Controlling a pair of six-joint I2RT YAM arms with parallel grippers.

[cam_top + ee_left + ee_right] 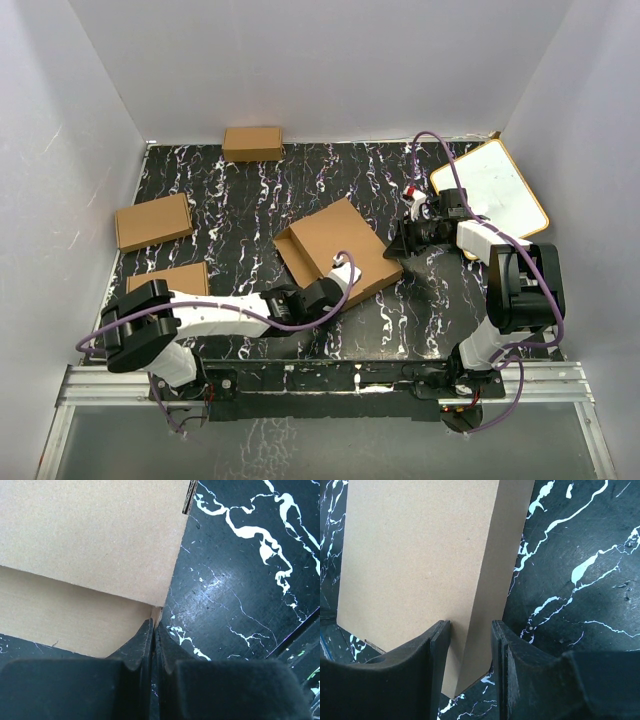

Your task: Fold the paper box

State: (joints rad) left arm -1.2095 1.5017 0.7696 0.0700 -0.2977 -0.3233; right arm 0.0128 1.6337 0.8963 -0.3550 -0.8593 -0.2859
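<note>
While the right gripper (469,636) clamps the paper box (340,238) at its right corner, the left gripper (154,630), clenched shut, should nudge the near edge gently; hold the right grip steady.

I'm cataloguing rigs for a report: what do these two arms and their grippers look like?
The left arm and right arm have white links with bulky black joint housings. A purple cable loops along each. The left gripper and right gripper have matte black, wedge-shaped fingers.
</note>
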